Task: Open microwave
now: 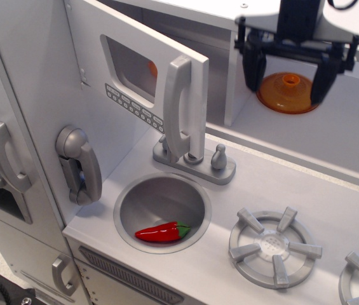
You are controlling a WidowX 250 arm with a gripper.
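The microwave (135, 63) is a light grey box at the upper left. Its door (128, 95) stands swung out toward me, with a small dark window (130, 66), a row of tiny buttons (135, 108) below it and a tall vertical grey handle (180, 108) at its free edge. My black gripper (288, 73) is open and empty at the upper right, well clear of the handle. Its fingers (253, 67) hang on either side of an orange lid (288, 93) on the shelf behind it.
A round sink (162, 213) holds a red chili pepper (161, 232). A grey faucet base with a knob (198, 164) stands behind the sink. Stove burners (274, 246) are at the lower right. A toy phone (77, 164) and lower grey door handles (4, 157) are on the left.
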